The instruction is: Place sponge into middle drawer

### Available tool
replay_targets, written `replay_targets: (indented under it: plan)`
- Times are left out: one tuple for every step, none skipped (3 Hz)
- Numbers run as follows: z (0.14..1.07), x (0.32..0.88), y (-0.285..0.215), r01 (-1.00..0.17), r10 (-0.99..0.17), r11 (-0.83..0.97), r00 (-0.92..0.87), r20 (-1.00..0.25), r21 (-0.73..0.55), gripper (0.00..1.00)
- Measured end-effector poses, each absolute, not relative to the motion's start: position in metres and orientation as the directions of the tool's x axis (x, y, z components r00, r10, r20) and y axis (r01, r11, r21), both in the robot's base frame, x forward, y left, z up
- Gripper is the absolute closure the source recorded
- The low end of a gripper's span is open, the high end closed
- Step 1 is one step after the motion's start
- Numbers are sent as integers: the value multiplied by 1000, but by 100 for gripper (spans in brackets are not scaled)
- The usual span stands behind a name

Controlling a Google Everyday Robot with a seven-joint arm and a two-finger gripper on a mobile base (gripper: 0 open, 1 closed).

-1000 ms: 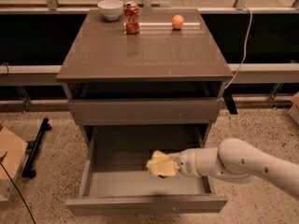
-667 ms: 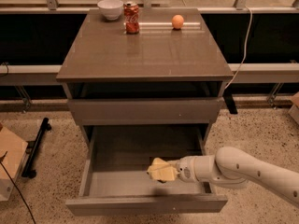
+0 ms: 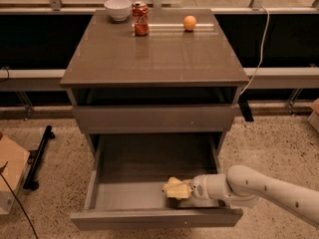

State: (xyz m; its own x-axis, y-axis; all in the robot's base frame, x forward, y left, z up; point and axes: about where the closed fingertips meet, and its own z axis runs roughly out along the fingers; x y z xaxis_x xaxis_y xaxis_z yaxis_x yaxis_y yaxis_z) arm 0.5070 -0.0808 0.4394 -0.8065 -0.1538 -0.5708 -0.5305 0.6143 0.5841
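Note:
The pale yellow sponge [image 3: 176, 188] is low inside the open middle drawer [image 3: 124, 195], near its front right part. My gripper [image 3: 188, 188] reaches in from the right on a white arm and sits right against the sponge. Whether the sponge rests on the grey drawer floor I cannot tell. The drawer is pulled far out, its plain front at the bottom of the view.
On the cabinet top [image 3: 154, 54] stand a white bowl [image 3: 118, 8], a red soda can [image 3: 141, 18] and an orange ball [image 3: 189, 22]. A shut grey drawer front [image 3: 154, 118] lies above the open one. A cardboard box [image 3: 10, 173] and a black bar [image 3: 39, 156] lie on the floor at left.
My gripper with the sponge has moved lower into the drawer and toward its front.

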Motion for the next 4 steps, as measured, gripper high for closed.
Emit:
replay_targets:
  plan:
    - [415, 521, -86, -496, -140, 639, -826, -546, 587, 54]
    - [416, 520, -84, -499, -142, 636, -825, -546, 589, 33]
    - [415, 519, -81, -502, -145, 631, -826, -545, 591, 0]
    - [415, 519, -81, -502, -145, 631, -826, -545, 591, 0]
